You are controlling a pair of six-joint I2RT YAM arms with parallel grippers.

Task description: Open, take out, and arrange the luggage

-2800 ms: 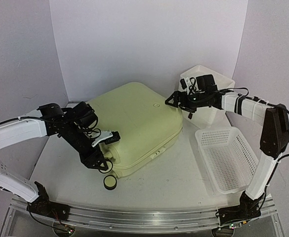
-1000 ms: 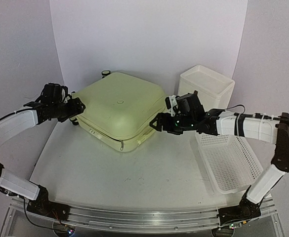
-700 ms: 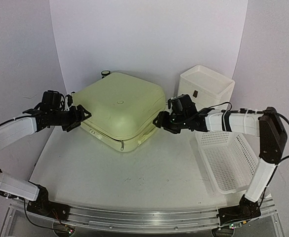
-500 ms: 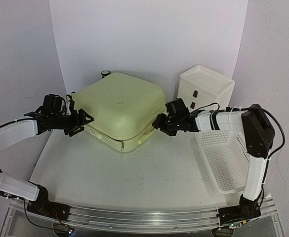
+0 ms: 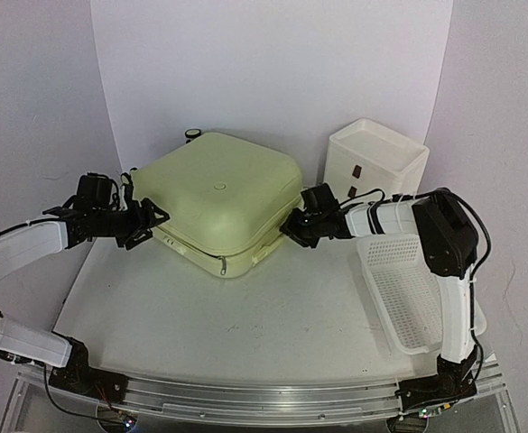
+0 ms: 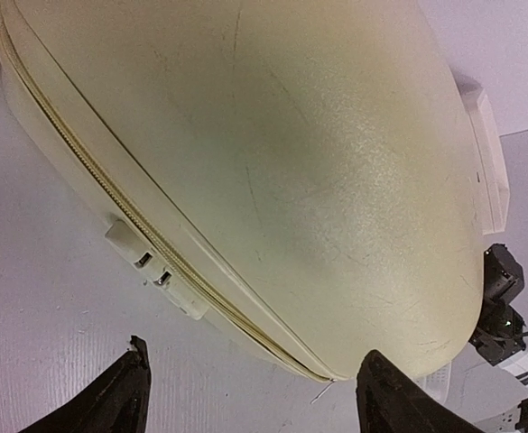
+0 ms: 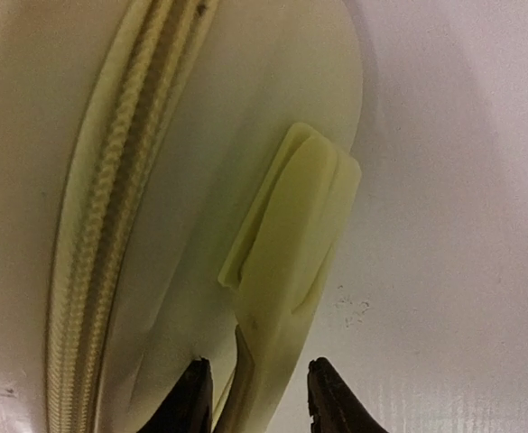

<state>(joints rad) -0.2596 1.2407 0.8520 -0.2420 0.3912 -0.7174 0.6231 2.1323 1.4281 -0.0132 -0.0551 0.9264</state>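
From my station the luggage (image 5: 223, 203) lay flat and zipped shut on the desk (image 5: 245, 325), towards the back and left of centre, with the white mesh basket (image 5: 408, 289) and the white drawer box (image 5: 376, 162) off to its right. My left hand (image 5: 151, 221) hung just beside the case's left edge, fingers spread wide with nothing between them. My right hand (image 5: 291, 225) sat at the right edge; on its wrist camera the fingertips straddled the side handle (image 7: 291, 225), narrowed close around it. The view was too tight for me to say whether they actually pinched it
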